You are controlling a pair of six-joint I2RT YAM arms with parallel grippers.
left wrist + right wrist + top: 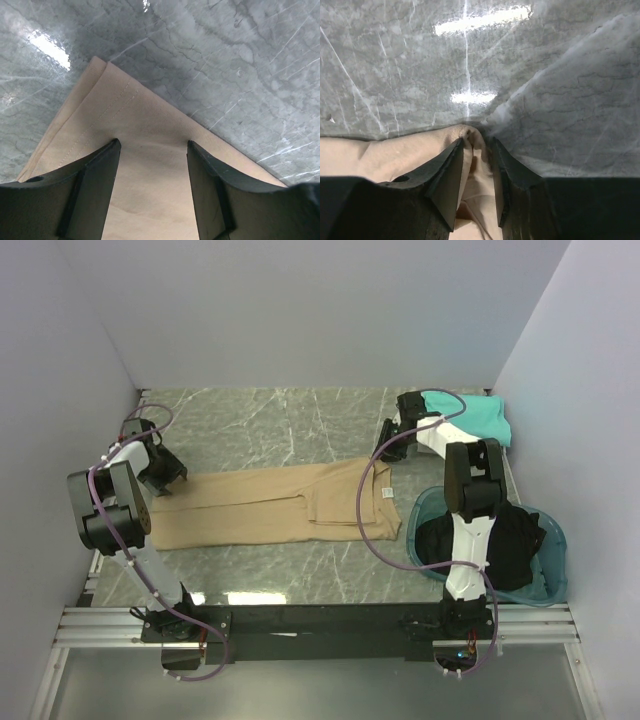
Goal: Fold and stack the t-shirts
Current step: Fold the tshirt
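We see the left end effector (154, 146) w/ fingers spread, clamping nothing, over the hem corner of the tan t-shirt (270, 505). The shirt lies flat on the surface (280, 430) btwn the 2 arms. We judge it light, limp and prone to sag, so grip corners thru both layers. The right end effector (476, 142) is closing on a bunched fold at its neck end. The teal t-shirt (480, 415) lies far right, the black t-shirt (500, 540) in the basin (556, 530).

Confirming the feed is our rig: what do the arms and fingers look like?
The left arm and right arm both have black joint housings and white links. A purplish cable loops along each. The fingers are matte black, wedge-shaped.
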